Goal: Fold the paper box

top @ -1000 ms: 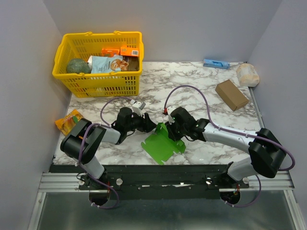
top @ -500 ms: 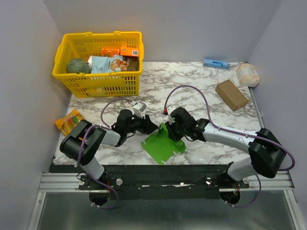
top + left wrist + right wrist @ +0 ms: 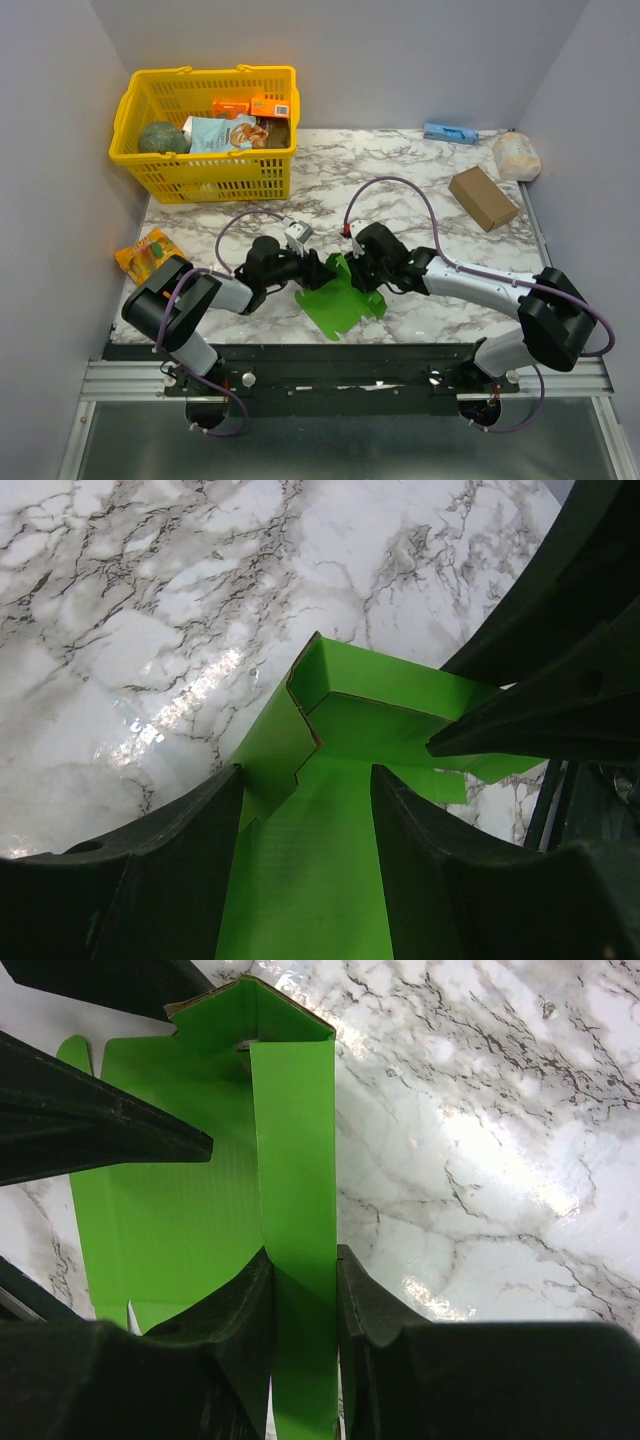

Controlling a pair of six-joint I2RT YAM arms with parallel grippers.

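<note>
Left gripper (image 3: 317, 268) has slid right to the paper box (image 3: 340, 303) on the table's (image 3: 430, 200) near middle, jaws apart astride its edge, right gripper (image 3: 354, 270) pinching its raised side; card looks light and bendy, best held near creases.

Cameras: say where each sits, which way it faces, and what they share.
Top external: above, behind the bases, looking down on the table, left arm and right arm.
Left wrist: on the left arm, looking along the left gripper at the paper box.
Right wrist: on the right arm, looking along the right gripper at the paper box.
Shared: the paper box.
</note>
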